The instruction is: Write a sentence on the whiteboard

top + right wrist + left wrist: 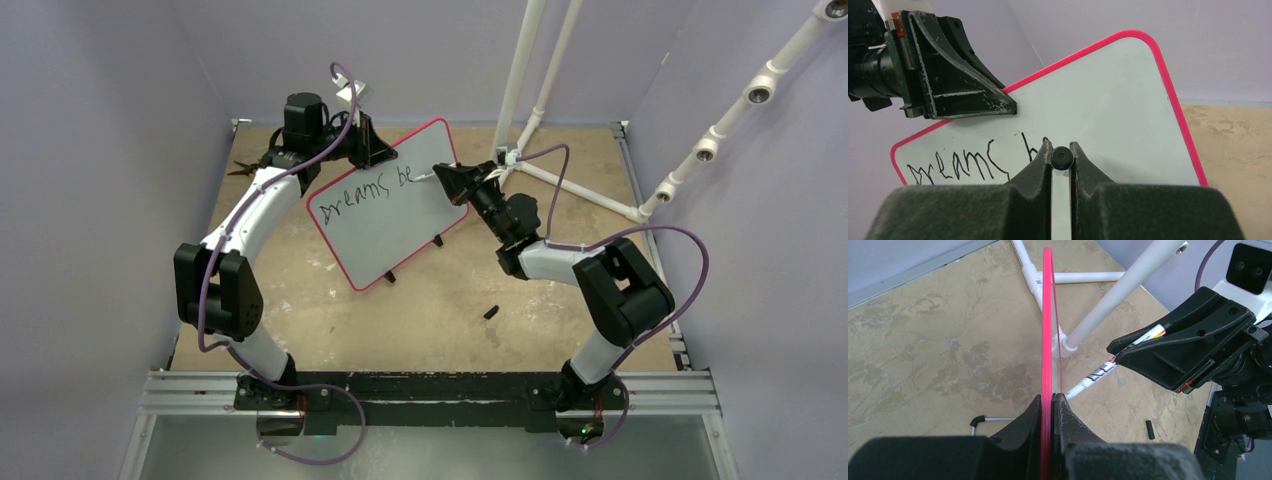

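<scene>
**A:** Where is the board?

**B:** In the centre of the top view. The whiteboard (385, 225) is a flat rectangle with rounded corners, a glossy white face and a thin red-pink rim. It sits tilted, its long side running from lower left to upper right above the mottled tan table (430, 335). Small black feet (438, 240) stick out along its lower edge.

**A:** What holds it?

**B:** The left gripper (1052, 399). Its matte black, scuffed fingers are clamped narrow on the rim at the board's upper edge. In the left wrist view the rim is a thin pink line running straight up from between them.

**A:** And the writing?

**B:** The sentence (378, 190) reads "Dreams be" in thin black strokes, slanting along the upper part of the face.

**A:** The right claw?

**B:** The right gripper (1060, 150) is pinched on a marker (1096, 376), a slim white barrel with black print. In the right wrist view its round black butt end sits between the fingertips. The tip is at the face just right of the "e".

**A:** Anything else?

**B:** A short black stub (491, 312) lies on the table to the lower right of the board, well apart from it. Smooth white pipes (530, 70) with socket joints fill the upper right.
</scene>
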